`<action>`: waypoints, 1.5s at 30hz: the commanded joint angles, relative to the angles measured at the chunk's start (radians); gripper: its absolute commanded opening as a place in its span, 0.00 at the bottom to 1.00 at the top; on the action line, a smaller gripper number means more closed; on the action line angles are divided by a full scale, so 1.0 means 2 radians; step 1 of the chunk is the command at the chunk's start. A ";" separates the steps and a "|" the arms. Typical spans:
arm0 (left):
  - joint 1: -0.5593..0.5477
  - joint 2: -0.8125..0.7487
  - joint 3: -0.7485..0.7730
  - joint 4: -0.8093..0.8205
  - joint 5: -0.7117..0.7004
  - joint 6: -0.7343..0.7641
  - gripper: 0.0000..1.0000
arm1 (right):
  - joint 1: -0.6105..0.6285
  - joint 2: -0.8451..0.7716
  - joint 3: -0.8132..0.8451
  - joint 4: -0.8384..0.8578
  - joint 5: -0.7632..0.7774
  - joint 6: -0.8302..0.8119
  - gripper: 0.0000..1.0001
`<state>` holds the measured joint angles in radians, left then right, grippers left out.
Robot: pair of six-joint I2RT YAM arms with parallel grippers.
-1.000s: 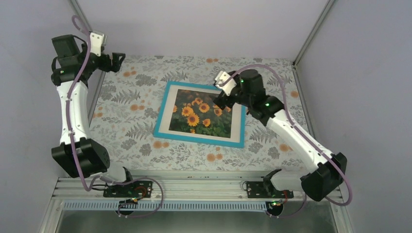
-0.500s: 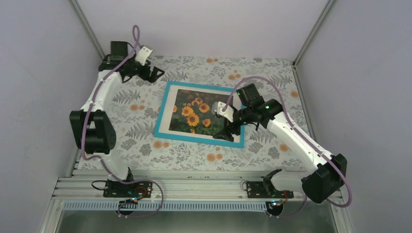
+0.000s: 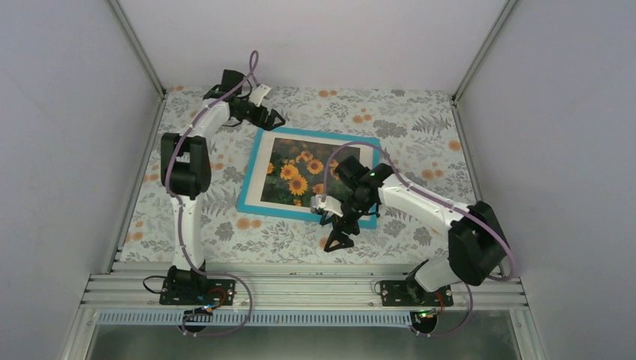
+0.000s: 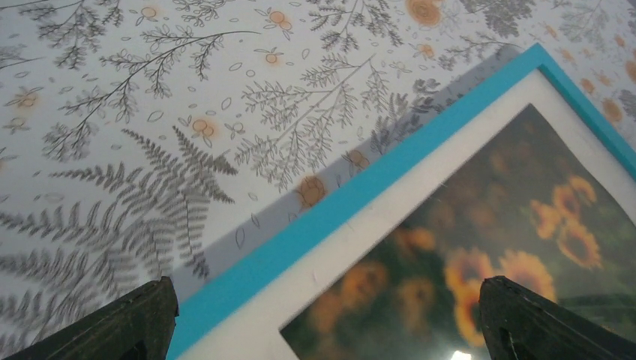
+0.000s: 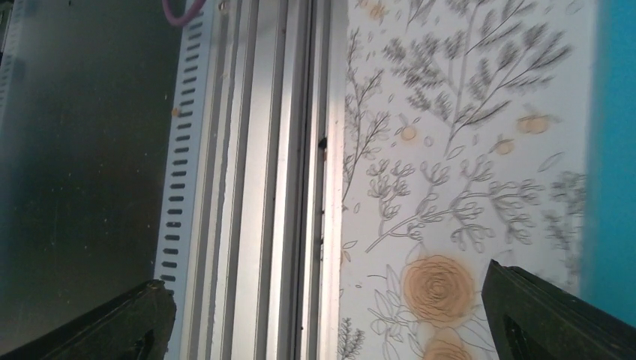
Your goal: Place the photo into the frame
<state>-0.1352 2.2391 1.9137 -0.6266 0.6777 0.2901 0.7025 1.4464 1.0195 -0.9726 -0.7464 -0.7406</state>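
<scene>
Floral cloth [image 3: 420,135] w/ frame [image 3: 249,171] (photo [image 3: 300,176] inside)

The frame [image 3: 285,213], thin and teal-blue, lay flat and front up in the middle of the table [image 3: 420,127], slightly askew. Inside it sat the photo [image 3: 300,176], orange-yellow sunflowers on dark ground, with a white margin [image 3: 258,176] between them.

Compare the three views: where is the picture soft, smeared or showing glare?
Top external: evenly lit, sharp. Left wrist: the photo looks soft, with a glare spot at the bottom edge; the frame throws a grey shadow on the tablecloth. Right wrist: the pattern is smeared.
</scene>
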 commanded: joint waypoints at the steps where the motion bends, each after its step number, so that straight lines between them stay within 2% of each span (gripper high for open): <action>1: -0.014 0.061 0.075 -0.019 -0.003 -0.016 1.00 | 0.025 0.036 -0.020 0.020 0.005 -0.008 1.00; 9: -0.030 0.222 0.293 -0.106 -0.038 -0.022 1.00 | 0.035 0.086 -0.031 0.052 0.018 -0.001 1.00; 11: -0.035 0.233 0.303 -0.109 -0.046 -0.016 1.00 | 0.035 0.096 -0.036 0.059 0.019 0.001 1.00; 18: -0.040 0.213 0.263 -0.130 -0.037 0.015 1.00 | 0.031 0.139 -0.053 0.075 0.047 0.001 1.00; 22: -0.039 0.179 0.209 -0.140 -0.046 0.040 1.00 | 0.012 0.150 -0.060 0.076 0.063 0.000 1.00; 36: -0.027 0.047 -0.018 -0.091 -0.053 0.092 1.00 | -0.092 0.147 -0.067 0.087 0.123 0.017 1.00; 45: -0.011 -0.047 -0.193 -0.047 -0.046 0.127 1.00 | -0.183 0.196 -0.010 0.087 0.089 0.049 1.00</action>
<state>-0.1520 2.2124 1.6489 -0.6804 0.5213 0.5014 0.4099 1.7496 0.9588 -0.9081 -0.6968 -0.7002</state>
